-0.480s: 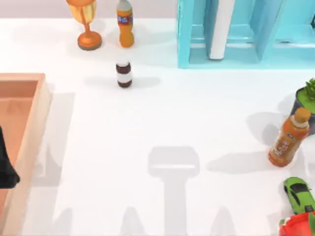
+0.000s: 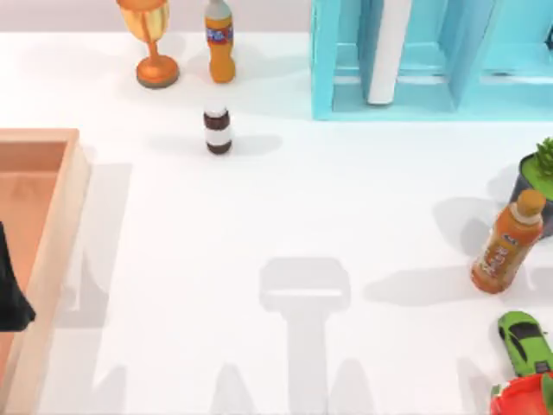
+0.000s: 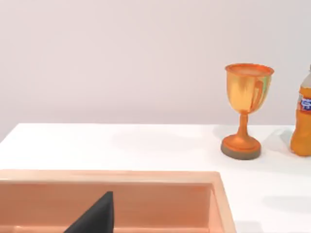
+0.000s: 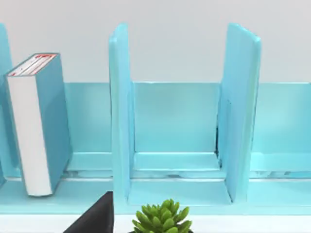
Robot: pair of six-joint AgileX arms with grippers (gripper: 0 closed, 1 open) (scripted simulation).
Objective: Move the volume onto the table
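Note:
The volume (image 4: 36,121), teal-blue with white page edges and a red mark on top, stands leaning in the left compartment of the light-blue shelf (image 4: 175,121). From above, the volume (image 2: 389,52) shows as a white strip inside the shelf (image 2: 324,60) at the back right. The white table (image 2: 285,216) spreads out in front. My left gripper (image 2: 13,294) is a dark shape over the wooden tray (image 2: 60,216) at the left edge; one dark finger (image 3: 95,218) shows above the tray. A dark finger (image 4: 95,218) of my right gripper sits well short of the shelf, near a succulent.
A gold trophy (image 2: 154,43), an orange soda bottle (image 2: 219,43) and a small brown bottle (image 2: 218,130) stand at the back left. At the right are a potted succulent (image 2: 540,177), an orange tea bottle (image 2: 508,242), a green toy car (image 2: 524,341) and a red object (image 2: 523,399).
A shadow at the table's front edge has shifted slightly to the left. The objects and the left gripper have not moved.

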